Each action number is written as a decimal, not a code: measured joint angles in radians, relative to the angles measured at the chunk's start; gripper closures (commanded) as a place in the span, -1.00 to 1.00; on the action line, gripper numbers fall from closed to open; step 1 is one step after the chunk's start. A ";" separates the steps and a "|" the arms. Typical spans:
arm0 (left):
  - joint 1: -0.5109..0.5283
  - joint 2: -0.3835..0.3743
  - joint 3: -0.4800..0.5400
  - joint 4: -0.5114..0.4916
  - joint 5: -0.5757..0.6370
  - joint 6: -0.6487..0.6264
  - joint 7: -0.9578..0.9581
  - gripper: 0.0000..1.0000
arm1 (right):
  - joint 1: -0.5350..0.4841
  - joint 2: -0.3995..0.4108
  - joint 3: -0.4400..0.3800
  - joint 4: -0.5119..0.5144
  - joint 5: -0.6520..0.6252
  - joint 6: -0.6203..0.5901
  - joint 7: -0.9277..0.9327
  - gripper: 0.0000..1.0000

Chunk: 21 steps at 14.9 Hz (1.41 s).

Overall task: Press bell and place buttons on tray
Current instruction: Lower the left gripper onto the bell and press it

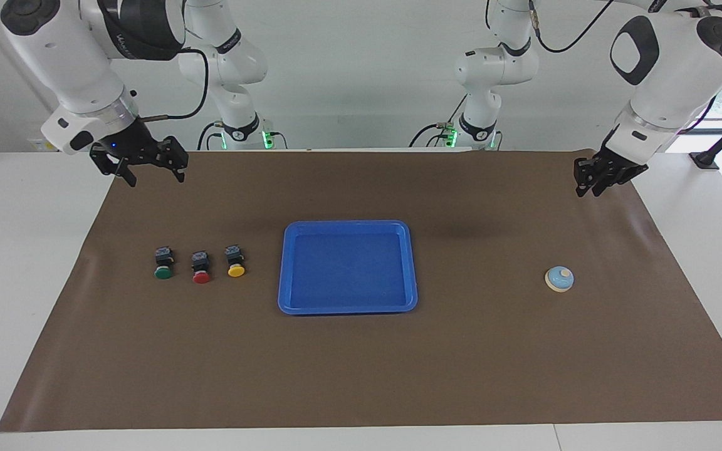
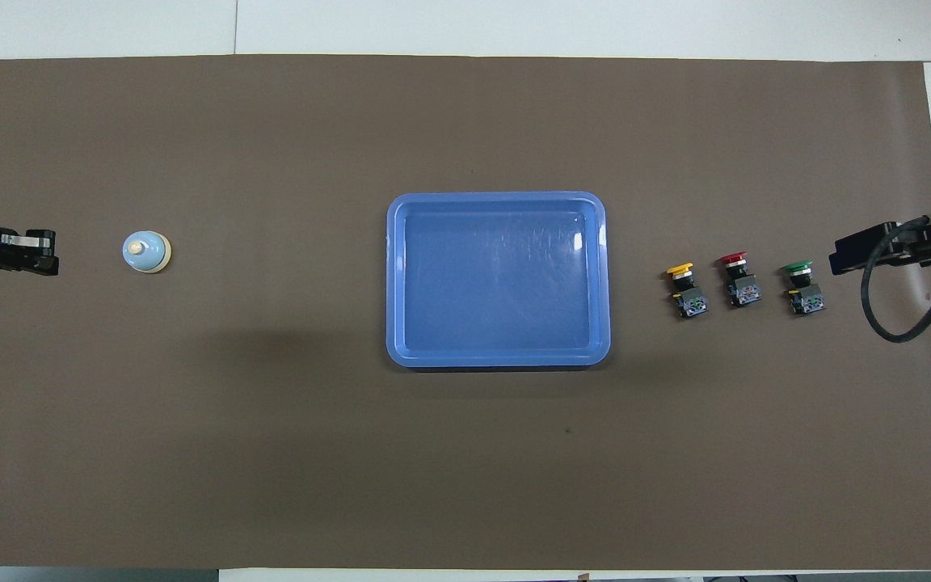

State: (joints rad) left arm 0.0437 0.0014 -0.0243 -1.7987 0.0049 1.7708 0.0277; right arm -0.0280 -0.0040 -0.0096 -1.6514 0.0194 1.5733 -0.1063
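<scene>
The light blue bell [image 1: 559,279] [image 2: 146,251] with a cream knob sits on the brown mat toward the left arm's end. My left gripper [image 1: 588,188] [image 2: 47,254] hangs shut and empty over the mat's edge, apart from the bell. Three buttons lie in a row toward the right arm's end: green [image 1: 163,262] [image 2: 802,288], red [image 1: 201,267] [image 2: 739,280] and yellow [image 1: 235,261] [image 2: 687,291]. My right gripper [image 1: 154,176] [image 2: 836,262] hangs open over the mat's edge, with nothing between its fingers. The blue tray [image 1: 286,269] [image 2: 395,279] lies bare in the middle.
A brown mat [image 1: 361,376] covers most of the white table [image 1: 10,250]. The bases [image 1: 239,125] of my two arms stand at the robots' end.
</scene>
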 measured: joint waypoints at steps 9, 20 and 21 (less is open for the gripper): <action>0.021 0.199 -0.003 -0.075 0.000 0.326 0.000 1.00 | 0.000 0.000 0.000 0.000 0.000 0.000 0.000 -1.00; 0.027 0.325 -0.003 -0.082 0.000 0.452 0.001 1.00 | 0.000 0.000 0.000 0.000 0.000 0.000 0.000 -1.00; 0.027 0.323 -0.003 -0.084 0.000 0.454 0.002 1.00 | 0.000 0.000 0.000 0.000 0.000 0.000 0.000 -1.00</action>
State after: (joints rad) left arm 0.0703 0.3247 -0.0272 -1.8829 0.0048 2.2248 0.0293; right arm -0.0280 -0.0040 -0.0096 -1.6515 0.0194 1.5733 -0.1063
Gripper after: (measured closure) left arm 0.991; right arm 0.000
